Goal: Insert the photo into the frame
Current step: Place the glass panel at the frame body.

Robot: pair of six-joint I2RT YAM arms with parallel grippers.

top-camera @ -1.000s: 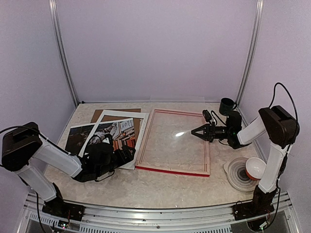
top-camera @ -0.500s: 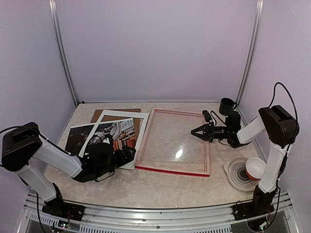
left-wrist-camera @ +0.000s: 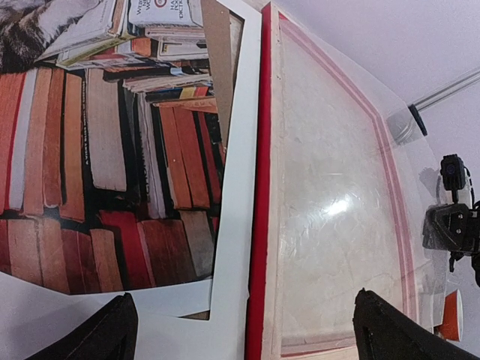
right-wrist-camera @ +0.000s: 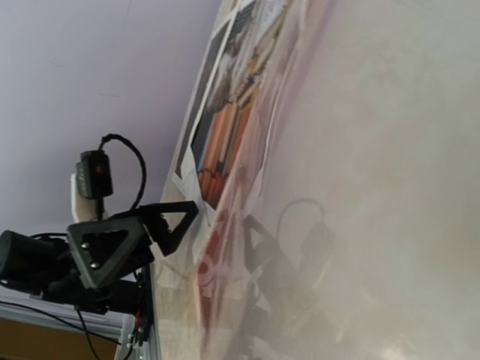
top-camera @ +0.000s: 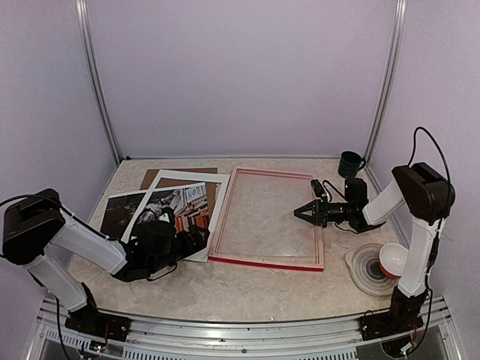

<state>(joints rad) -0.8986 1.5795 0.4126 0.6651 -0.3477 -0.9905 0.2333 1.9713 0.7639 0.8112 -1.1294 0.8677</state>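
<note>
Since the left gripper (left-wrist-camera: 246, 331) hangs low with its fingers (left-wrist-camera: 112, 330) spread wide and nothing between them, it has no hold on the photo (top-camera: 161, 210), whose near-right corner lies just under it, toward the near-left corner of the tabletop. That print rests crooked beneath a white mat (top-camera: 191, 178), which also lies on a brown backing board (top-camera: 180, 171) nearer the far edge. I'd judge the photo light, thin and floppy, apt to crease or droop if pinched hard, and lying flat it offers little to grip. A corner, or the left part that reaches past the mat, looks the best place to lift it, and sliding should suit it better than bending. Just beside the mat, in the middle of the tabletop, lies the frame (top-camera: 266, 261), pale wood up with red along its near edge, its pane glossy and throwing reflections: stiff, I'd say, but slick and breakable. Low over its right rail sits the right gripper (top-camera: 301, 213); it is all but closed. Toward the near-right corner stand some dishes (top-camera: 371, 268), and a dark mug (top-camera: 349, 163) sits at the far-right corner. The top is pale mottled stone, shut in by plain lilac walls
</note>
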